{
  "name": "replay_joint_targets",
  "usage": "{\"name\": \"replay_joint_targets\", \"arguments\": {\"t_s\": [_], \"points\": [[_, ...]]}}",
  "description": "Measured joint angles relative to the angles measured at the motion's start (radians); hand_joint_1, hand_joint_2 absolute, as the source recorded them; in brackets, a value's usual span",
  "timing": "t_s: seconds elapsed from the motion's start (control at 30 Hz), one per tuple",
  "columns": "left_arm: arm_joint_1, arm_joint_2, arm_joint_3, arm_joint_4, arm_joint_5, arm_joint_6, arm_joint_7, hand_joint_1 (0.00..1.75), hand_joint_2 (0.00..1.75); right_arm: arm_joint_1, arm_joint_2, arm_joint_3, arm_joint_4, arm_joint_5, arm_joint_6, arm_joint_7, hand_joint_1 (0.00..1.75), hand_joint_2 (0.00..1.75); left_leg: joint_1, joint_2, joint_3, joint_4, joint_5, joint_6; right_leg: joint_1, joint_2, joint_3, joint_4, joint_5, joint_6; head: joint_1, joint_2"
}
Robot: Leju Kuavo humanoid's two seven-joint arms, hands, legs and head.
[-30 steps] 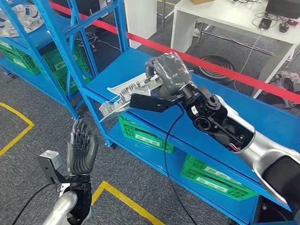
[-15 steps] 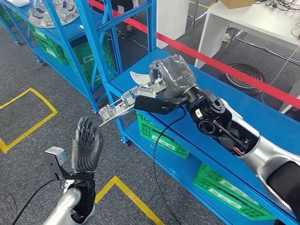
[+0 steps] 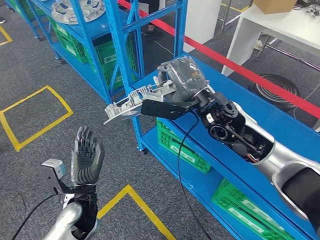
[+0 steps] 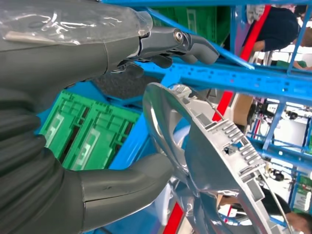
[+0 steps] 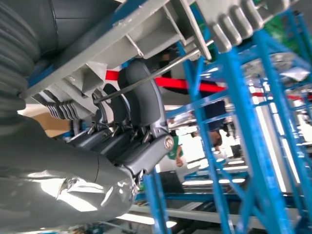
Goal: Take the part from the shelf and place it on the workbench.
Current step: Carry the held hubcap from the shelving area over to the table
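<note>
One hand, the right hand (image 3: 177, 82), grips the grey part (image 3: 130, 104) out past the blue shelf's (image 3: 226, 117) corner; left hand (image 3: 86, 159) spread. Grip looks perhaps shallow; swinging could drop it.

Part (image 3: 126, 106): long, flat, silver-grey casting with ribbed, slotted edge. Lies roughly level, held clear of the shelf (image 3: 264, 117), one end projecting out over the floor.

Blue shelf (image 3: 290, 127), green crates (image 3: 183, 148) on lower tier; grey carpet floor (image 3: 34, 150).
</note>
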Motion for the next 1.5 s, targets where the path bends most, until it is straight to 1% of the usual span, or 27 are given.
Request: {"name": "replay_joint_targets", "arguments": {"t_s": [0.03, 0.1, 0.2, 0.23, 0.27, 0.3, 0.33, 0.4, 0.47, 0.53, 0.6, 0.67, 0.73, 0.77, 0.8, 0.87, 0.93, 1.0, 1.07, 1.13, 1.2, 1.27, 1.3, 1.33, 1.4, 1.43, 1.5], "points": [[0.000, 0.000, 0.000, 0.000, 0.000, 0.000, 0.000, 0.00, 1.75, 0.000, -0.001, 0.000, 0.000, 0.000, 0.000, 0.000, 1.75, 1.75, 0.002, -0.008, 0.002, -0.004, 0.001, 0.005, -0.002, -0.002, 0.001, 0.001, -0.004, 0.005, 0.001, 0.000], [-0.002, -0.001, 0.000, 0.000, 0.000, 0.000, -0.002, 0.00, 1.75, 0.000, -0.003, -0.001, 0.000, 0.000, -0.001, 0.000, 1.75, 1.75, 0.006, -0.024, 0.009, -0.014, 0.005, 0.016, -0.006, 0.022, -0.014, 0.042, -0.035, 0.012, 0.005, 0.000], [-0.003, -0.004, 0.000, 0.000, -0.001, -0.003, -0.003, 0.00, 1.75, 0.002, -0.005, 0.001, 0.002, -0.003, -0.002, -0.001, 1.75, 1.75, 0.008, -0.050, 0.014, -0.018, 0.006, 0.026, -0.006, 0.066, -0.111, 0.238, -0.122, 0.015, 0.020, 0.000], [-0.002, -0.004, 0.000, 0.000, -0.002, -0.003, -0.004, 0.00, 1.75, 0.005, -0.005, 0.002, 0.002, -0.004, -0.002, -0.001, 1.75, 1.75, 0.008, -0.060, 0.014, -0.017, 0.005, 0.027, -0.006, 0.070, -0.140, 0.288, -0.131, 0.016, 0.024, 0.000], [-0.001, -0.004, 0.000, 0.000, -0.002, -0.003, -0.004, 0.00, 1.75, 0.008, -0.006, 0.004, 0.003, -0.006, -0.002, -0.001, 1.75, 1.75, 0.008, -0.072, 0.014, -0.015, 0.004, 0.027, -0.007, 0.071, -0.152, 0.299, -0.120, 0.016, 0.026, 0.000], [0.000, -0.004, 0.000, 0.000, -0.003, -0.003, -0.004, 0.00, 1.75, 0.010, -0.006, 0.006, 0.004, -0.007, -0.003, -0.002, 1.75, 1.75, 0.009, -0.085, 0.015, -0.013, 0.003, 0.026, -0.008, 0.073, -0.144, 0.269, -0.090, 0.016, 0.028, 0.000], [0.001, -0.004, 0.000, 0.000, -0.004, -0.002, -0.004, 0.00, 1.75, 0.010, -0.006, 0.007, 0.005, -0.008, -0.004, -0.002, 1.75, 1.75, 0.010, -0.097, 0.016, -0.009, 0.001, 0.024, -0.009, 0.080, -0.119, 0.204, -0.046, 0.016, 0.030, 0.000], [0.001, -0.004, 0.000, 0.000, -0.006, -0.001, -0.004, 0.00, 1.75, 0.010, -0.006, 0.008, 0.005, -0.008, -0.006, -0.004, 1.75, 1.75, 0.011, -0.119, 0.013, 0.000, -0.004, 0.017, -0.015, 0.116, -0.063, 0.068, 0.014, 0.015, 0.032, 0.000], [0.002, -0.003, 0.000, 0.000, -0.006, 0.001, -0.005, 0.00, 1.75, 0.011, -0.006, 0.009, 0.006, -0.008, -0.008, -0.004, 1.75, 1.75, 0.013, -0.137, 0.003, 0.005, -0.004, 0.008, -0.015, 0.138, -0.039, 0.014, 0.023, 0.013, 0.030, 0.000], [0.006, -0.002, 0.000, 0.000, -0.007, 0.003, -0.005, 0.00, 1.75, 0.011, -0.006, 0.011, 0.006, -0.008, -0.008, -0.004, 1.75, 1.75, 0.015, -0.155, -0.002, 0.003, -0.001, -0.002, -0.014, 0.122, -0.033, 0.008, 0.025, 0.007, 0.028, 0.000], [0.008, 0.001, 0.001, -0.001, -0.009, 0.005, -0.006, 0.00, 1.75, 0.008, -0.005, 0.012, 0.006, -0.008, -0.008, -0.005, 1.75, 1.75, 0.012, -0.126, -0.015, 0.033, -0.020, -0.011, -0.017, 0.101, -0.024, 0.000, 0.027, -0.003, 0.019, 0.000], [0.009, 0.003, 0.001, -0.003, -0.012, 0.006, -0.006, 0.00, 1.75, 0.004, -0.004, 0.012, 0.006, -0.008, -0.008, -0.005, 1.75, 1.75, 0.013, -0.068, -0.070, 0.149, -0.078, -0.022, -0.016, 0.079, -0.018, -0.004, 0.025, -0.013, 0.007, 0.000], [0.013, 0.004, 0.001, -0.003, -0.013, 0.007, -0.006, 0.00, 1.75, 0.003, -0.005, 0.013, 0.006, -0.009, -0.008, -0.005, 1.75, 1.75, 0.019, -0.045, -0.143, 0.291, -0.131, -0.030, -0.014, 0.056, -0.016, -0.004, 0.022, -0.018, 0.001, 0.000], [0.015, 0.004, 0.001, -0.003, -0.013, 0.008, -0.006, 0.00, 1.75, 0.002, -0.005, 0.014, 0.006, -0.010, -0.007, -0.005, 1.75, 1.75, 0.022, -0.043, -0.161, 0.322, -0.135, -0.032, -0.014, 0.045, -0.015, -0.004, 0.021, -0.018, 0.000, 0.000], [0.016, 0.005, 0.001, -0.003, -0.014, 0.009, -0.006, 0.00, 1.75, 0.002, -0.005, 0.014, 0.006, -0.010, -0.007, -0.005, 1.75, 1.75, 0.024, -0.040, -0.156, 0.309, -0.118, -0.033, -0.014, 0.035, -0.014, -0.004, 0.019, -0.017, -0.001, 0.000], [0.017, 0.006, 0.001, -0.004, -0.014, 0.009, -0.005, 0.00, 1.75, 0.001, -0.005, 0.014, 0.006, -0.012, -0.007, -0.004, 1.75, 1.75, 0.027, -0.018, -0.084, 0.170, -0.047, -0.031, -0.014, 0.016, -0.006, -0.003, 0.013, -0.011, -0.003, 0.000], [0.016, 0.006, 0.001, -0.006, -0.014, 0.010, -0.005, 0.00, 1.75, -0.001, -0.005, 0.014, 0.005, -0.012, -0.007, -0.004, 1.75, 1.75, 0.017, 0.017, -0.015, 0.036, -0.004, -0.023, -0.009, 0.000, 0.000, -0.003, 0.005, -0.001, -0.004, 0.000], [0.016, 0.006, 0.001, -0.007, -0.015, 0.011, -0.005, 0.00, 1.75, -0.002, -0.005, 0.014, 0.006, -0.012, -0.007, -0.004, 1.75, 1.75, 0.006, 0.023, -0.002, 0.003, -0.004, -0.012, -0.005, -0.015, 0.003, -0.004, 0.001, 0.009, -0.001, 0.000], [0.017, 0.007, 0.001, -0.009, -0.015, 0.012, -0.005, 0.00, 1.75, -0.002, -0.005, 0.015, 0.006, -0.012, -0.007, -0.003, 1.75, 1.75, 0.006, 0.002, 0.000, -0.002, -0.003, 0.001, -0.010, -0.022, 0.009, -0.003, -0.007, 0.019, 0.003, 0.000], [0.015, 0.007, 0.002, -0.012, -0.017, 0.012, -0.005, 0.00, 1.75, -0.003, -0.005, 0.015, 0.006, -0.012, -0.007, -0.002, 1.75, 1.75, 0.010, -0.018, 0.008, -0.009, -0.002, 0.013, -0.014, 0.012, -0.012, 0.051, -0.044, 0.024, 0.008, 0.000], [0.014, 0.005, 0.003, -0.013, -0.019, 0.012, -0.004, 0.00, 1.75, -0.004, -0.005, 0.016, 0.006, -0.013, -0.008, -0.002, 1.75, 1.75, 0.011, -0.038, 0.013, -0.011, -0.003, 0.021, -0.012, 0.056, -0.079, 0.189, -0.107, 0.024, 0.020, 0.000], [0.017, 0.004, 0.003, -0.014, -0.020, 0.012, -0.004, 0.00, 1.75, -0.001, -0.006, 0.018, 0.006, -0.014, -0.007, -0.001, 1.75, 1.75, 0.010, -0.061, 0.015, -0.010, -0.004, 0.024, -0.009, 0.069, -0.144, 0.300, -0.134, 0.023, 0.028, 0.000], [0.018, 0.004, 0.003, -0.014, -0.020, 0.012, -0.003, 0.00, 1.75, 0.001, -0.007, 0.020, 0.007, -0.015, -0.007, 0.000, 1.75, 1.75, 0.010, -0.074, 0.016, -0.009, -0.006, 0.024, -0.008, 0.071, -0.154, 0.304, -0.118, 0.021, 0.030, 0.000], [0.018, 0.004, 0.003, -0.014, -0.020, 0.012, -0.003, 0.00, 1.75, 0.002, -0.007, 0.022, 0.007, -0.015, -0.007, 0.000, 1.75, 1.75, 0.010, -0.087, 0.017, -0.007, -0.007, 0.023, -0.008, 0.073, -0.144, 0.264, -0.083, 0.019, 0.032, 0.000], [0.018, 0.004, 0.003, -0.014, -0.021, 0.012, -0.003, 0.00, 1.75, 0.002, -0.007, 0.024, 0.007, -0.015, -0.007, 0.000, 1.75, 1.75, 0.010, -0.113, 0.019, -0.001, -0.012, 0.018, -0.010, 0.099, -0.091, 0.125, -0.001, 0.016, 0.036, 0.000], [0.018, 0.004, 0.003, -0.014, -0.021, 0.013, -0.003, 0.00, 1.75, 0.001, -0.007, 0.024, 0.007, -0.015, -0.007, -0.001, 1.75, 1.75, 0.010, -0.124, 0.017, 0.005, -0.014, 0.014, -0.013, 0.115, -0.066, 0.064, 0.021, 0.015, 0.036, 0.000], [0.018, 0.004, 0.004, -0.014, -0.021, 0.013, -0.002, 0.00, 1.75, 0.001, -0.008, 0.025, 0.007, -0.015, -0.006, 0.000, 1.75, 1.75, 0.012, -0.143, 0.007, 0.009, -0.014, 0.006, -0.012, 0.133, -0.045, 0.018, 0.024, 0.013, 0.033, 0.000]]}}
